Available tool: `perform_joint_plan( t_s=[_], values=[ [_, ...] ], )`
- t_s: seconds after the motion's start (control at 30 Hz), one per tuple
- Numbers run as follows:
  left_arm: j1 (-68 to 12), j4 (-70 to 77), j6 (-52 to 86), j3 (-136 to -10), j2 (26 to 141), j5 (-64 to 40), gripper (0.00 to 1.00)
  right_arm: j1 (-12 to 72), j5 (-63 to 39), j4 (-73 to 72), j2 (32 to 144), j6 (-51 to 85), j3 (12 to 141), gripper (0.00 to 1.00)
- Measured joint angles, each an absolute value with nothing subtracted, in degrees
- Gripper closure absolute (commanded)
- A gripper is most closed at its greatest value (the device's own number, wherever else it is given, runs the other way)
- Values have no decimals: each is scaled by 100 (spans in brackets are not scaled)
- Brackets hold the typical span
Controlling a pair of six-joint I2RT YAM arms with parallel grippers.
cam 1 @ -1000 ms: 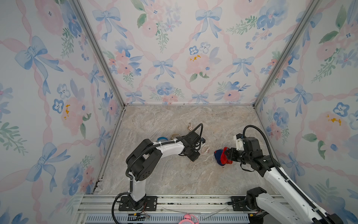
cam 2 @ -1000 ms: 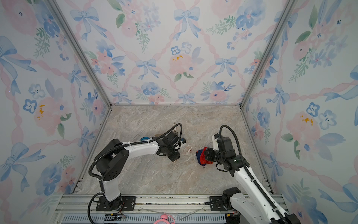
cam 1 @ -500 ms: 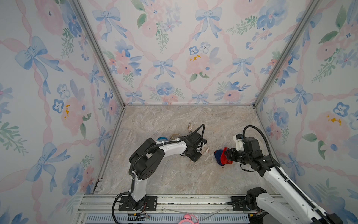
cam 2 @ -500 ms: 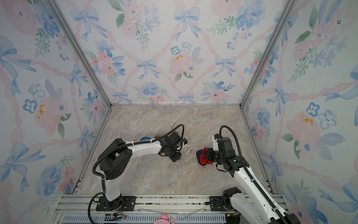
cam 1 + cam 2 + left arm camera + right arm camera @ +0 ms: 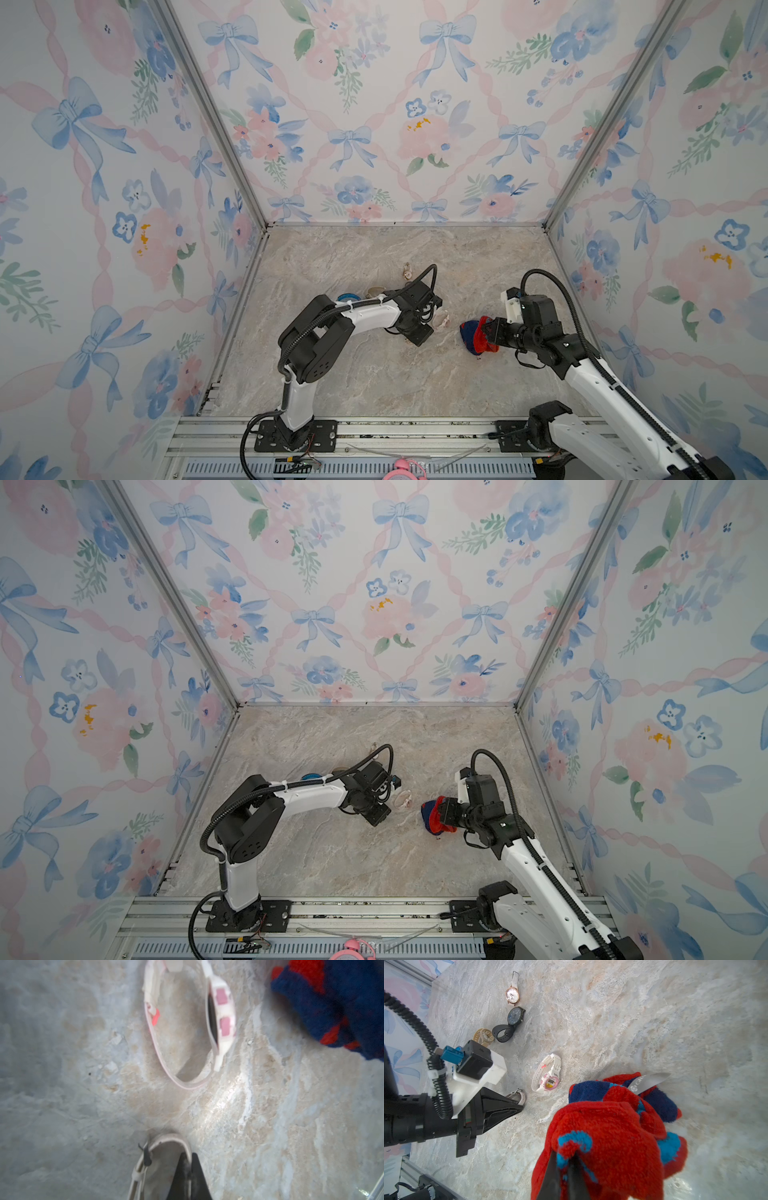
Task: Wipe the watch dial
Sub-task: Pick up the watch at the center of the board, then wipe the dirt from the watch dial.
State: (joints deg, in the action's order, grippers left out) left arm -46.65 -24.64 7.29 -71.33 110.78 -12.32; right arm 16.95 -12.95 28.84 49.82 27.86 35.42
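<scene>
The pale-strapped watch [image 5: 520, 1096] sits low on the marble tabletop [image 5: 654, 1022], about midway between the two arms. Only the loop of its strap shows, and I can't see its dial from either wrist view. The left gripper [image 5: 519, 1105] has its jaws pinched together on that strap, with the black fingers pointing steeply down at the table.

Just beside it, not touching, a white and pink digital watch [image 5: 549, 1081] lies on its side with its little screen facing the right arm. The right gripper [image 5: 565, 1157] is clamped on a bunched red and blue cloth [image 5: 608, 1130], with a grey label sticking out of the far side. The cloth hangs close to the digital watch with a gap between them, and I can't tell whether it brushes the table.

Further back towards the wall are three more watches: a black one [image 5: 516, 1017], a beige one [image 5: 484, 1036] right next to it, and a rose-gold one with a white strap [image 5: 512, 996] beyond them
</scene>
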Motion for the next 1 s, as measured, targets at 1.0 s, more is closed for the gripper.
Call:
perform_joint_plan(
  t_s=[1.0],
  values=[
    [-3258,3424,9321,-2648,6816,-2200,100,4888,167,1754,5269,2786,3935,100]
  ],
)
